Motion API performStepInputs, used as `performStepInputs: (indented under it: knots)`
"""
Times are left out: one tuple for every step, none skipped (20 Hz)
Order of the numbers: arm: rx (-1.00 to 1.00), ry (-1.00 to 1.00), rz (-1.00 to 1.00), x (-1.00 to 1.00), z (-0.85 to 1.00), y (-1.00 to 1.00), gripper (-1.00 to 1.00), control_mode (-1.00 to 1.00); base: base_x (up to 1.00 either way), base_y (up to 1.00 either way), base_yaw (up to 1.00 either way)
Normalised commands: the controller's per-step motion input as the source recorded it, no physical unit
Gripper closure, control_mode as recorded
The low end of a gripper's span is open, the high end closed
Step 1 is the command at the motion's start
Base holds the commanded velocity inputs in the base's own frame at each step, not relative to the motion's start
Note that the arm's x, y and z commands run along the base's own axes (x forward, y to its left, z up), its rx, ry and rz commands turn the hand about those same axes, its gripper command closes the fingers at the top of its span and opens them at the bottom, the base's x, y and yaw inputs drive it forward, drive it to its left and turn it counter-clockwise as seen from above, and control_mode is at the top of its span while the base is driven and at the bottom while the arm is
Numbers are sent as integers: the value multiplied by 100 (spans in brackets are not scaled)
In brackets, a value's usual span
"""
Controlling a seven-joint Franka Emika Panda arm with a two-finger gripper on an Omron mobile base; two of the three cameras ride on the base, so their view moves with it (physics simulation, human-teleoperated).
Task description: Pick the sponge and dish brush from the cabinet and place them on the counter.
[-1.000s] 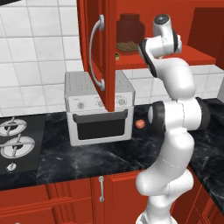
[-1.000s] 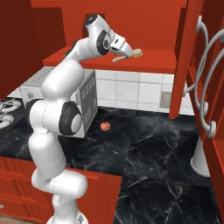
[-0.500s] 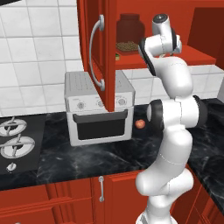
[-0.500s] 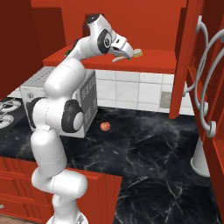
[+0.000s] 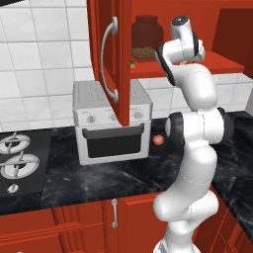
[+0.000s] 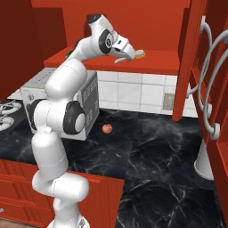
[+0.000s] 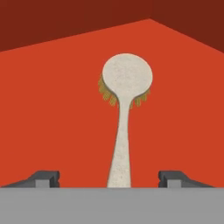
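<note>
Tool [image 7: 112, 179] open astride the dish brush [image 7: 124, 113] handle, on the cabinet [image 6: 147, 60] shelf.

The brush lies flat on the red shelf, head away, bristles down, its handle between the spread fingertips [image 7: 43, 178], apparently untouched. It looks light, rigid and smooth, so probably slippery; the narrow handle near its end seems the best place to pinch.

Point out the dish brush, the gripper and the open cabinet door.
dish brush [image 7: 127, 72], hand view, round pale head.
gripper [image 7: 109, 178], hand view, midway between its fingertips, astride the handle.
cabinet door [image 5: 122, 59], left base view, red front edge beside the handle.
</note>
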Motion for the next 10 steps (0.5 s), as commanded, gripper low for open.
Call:
performStepInputs:
  knots:
    - [0, 1, -2, -4, -10, 0, 100, -100, 0, 0, 0]
    - [0, 0, -2, -5, -9, 0, 100, -100, 0, 0, 0]
    - [0, 0, -3, -5, -9, 0, 100, -100, 0, 0, 0]
    - [0, 0, -3, -5, -8, 0, 100, -100, 0, 0, 0]
    - [0, 0, -3, -1, -7, 0, 100, -100, 0, 0, 0]
    - [0, 0, -3, 0, -4, 0, 100, -100, 0, 0, 0]
    - [0, 0, -3, 0, -1, 0, 100, -100, 0, 0, 0]
    - [0, 0, -2, 0, 0, 0, 100, -100, 0, 0, 0]
    - [0, 1, -2, 0, 0, 0, 100, -100, 0, 0, 0]
    - [0, 1, -1, 1, 0, 0, 100, -100, 0, 0, 0]
